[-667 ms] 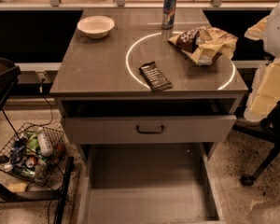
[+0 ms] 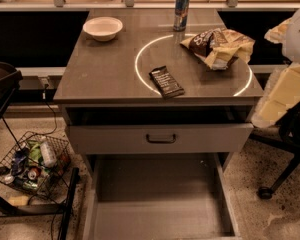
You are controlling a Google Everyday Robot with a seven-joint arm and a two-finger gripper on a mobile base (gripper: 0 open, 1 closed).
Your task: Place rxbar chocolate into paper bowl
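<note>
The rxbar chocolate (image 2: 166, 81) is a flat black bar lying on the grey table near its front edge, inside a white circle line. The paper bowl (image 2: 102, 28) is off-white and stands empty at the table's back left. My gripper is at the end of the pale arm (image 2: 285, 91) at the right edge of the camera view. It is off the table's right side, well apart from the bar and the bowl, and holds nothing that I can see.
A brown-and-yellow snack bag (image 2: 219, 45) lies at the right of the table. A blue-and-silver can (image 2: 180, 11) stands at the back. An open drawer (image 2: 160, 138) sticks out below. A wire basket of bottles (image 2: 32, 165) is on the floor at left, a chair base (image 2: 277, 179) at right.
</note>
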